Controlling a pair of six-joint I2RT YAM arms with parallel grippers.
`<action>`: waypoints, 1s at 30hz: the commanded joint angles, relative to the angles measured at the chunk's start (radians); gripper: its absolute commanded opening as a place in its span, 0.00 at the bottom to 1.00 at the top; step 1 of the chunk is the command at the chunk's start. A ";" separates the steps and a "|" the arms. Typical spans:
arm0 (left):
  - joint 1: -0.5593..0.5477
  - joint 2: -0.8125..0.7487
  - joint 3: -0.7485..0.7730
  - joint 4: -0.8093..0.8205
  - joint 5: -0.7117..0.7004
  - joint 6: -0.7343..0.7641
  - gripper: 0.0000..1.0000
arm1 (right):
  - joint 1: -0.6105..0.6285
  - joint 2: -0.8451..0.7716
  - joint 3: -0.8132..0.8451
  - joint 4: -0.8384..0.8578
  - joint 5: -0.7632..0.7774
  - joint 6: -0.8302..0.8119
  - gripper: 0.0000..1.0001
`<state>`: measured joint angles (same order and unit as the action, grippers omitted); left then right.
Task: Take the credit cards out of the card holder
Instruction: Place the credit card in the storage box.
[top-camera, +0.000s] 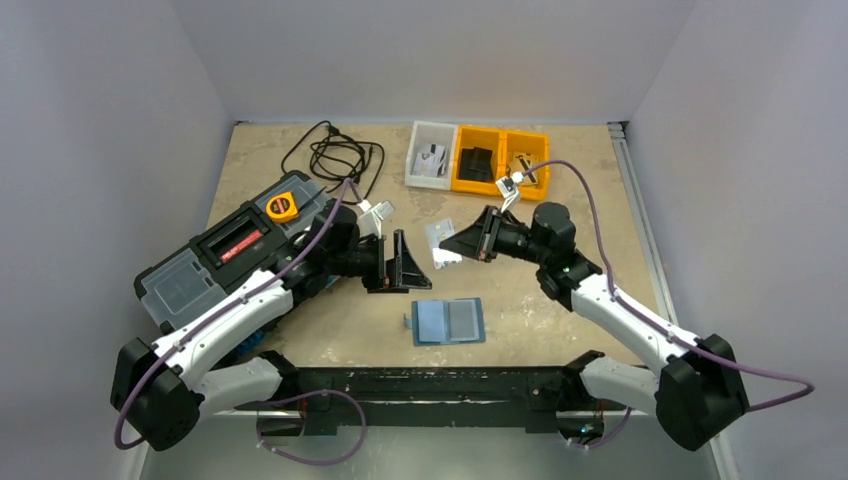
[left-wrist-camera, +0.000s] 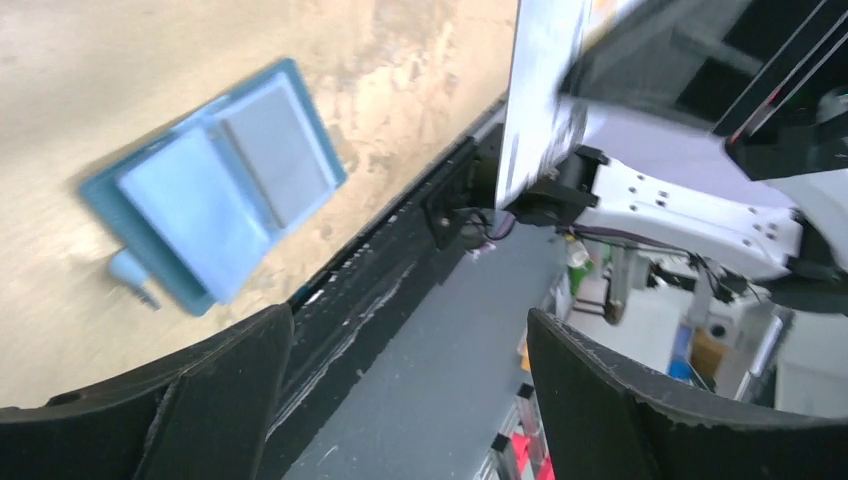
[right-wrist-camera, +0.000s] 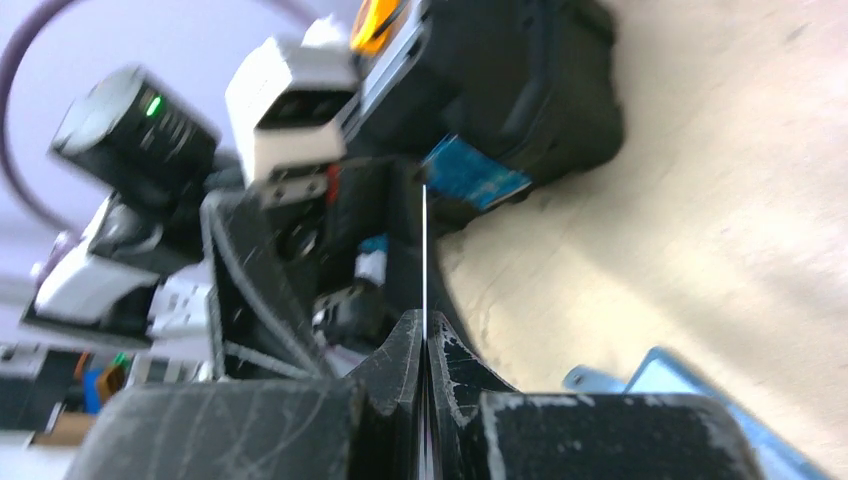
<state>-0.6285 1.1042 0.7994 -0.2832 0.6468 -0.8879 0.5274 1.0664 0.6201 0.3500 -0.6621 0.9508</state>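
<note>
Right wrist view: the right gripper (right-wrist-camera: 424, 345) is pinched tight on a pale card (right-wrist-camera: 424, 250), which stands edge-on straight ahead. Facing it, the left gripper (top-camera: 405, 262) gapes wide, holding nothing. Below, between both, the card holder (top-camera: 448, 321) lies open, nearer the left one.

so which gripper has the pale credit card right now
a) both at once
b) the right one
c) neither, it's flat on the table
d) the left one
b: the right gripper is shut on the credit card, seen edge-on between its fingers in the right wrist view, while the left gripper stands wide open.
</note>
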 joint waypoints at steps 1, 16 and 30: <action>0.006 -0.058 0.073 -0.237 -0.210 0.103 0.87 | -0.069 0.120 0.145 -0.045 0.109 -0.039 0.00; 0.004 -0.275 0.063 -0.444 -0.334 0.116 0.87 | -0.178 0.942 0.921 -0.209 0.272 -0.122 0.00; 0.004 -0.331 0.105 -0.557 -0.354 0.142 0.88 | -0.182 1.346 1.450 -0.398 0.351 -0.142 0.04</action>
<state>-0.6285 0.7849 0.8547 -0.8158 0.3050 -0.7689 0.3466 2.3798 1.9251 0.0051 -0.3393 0.8257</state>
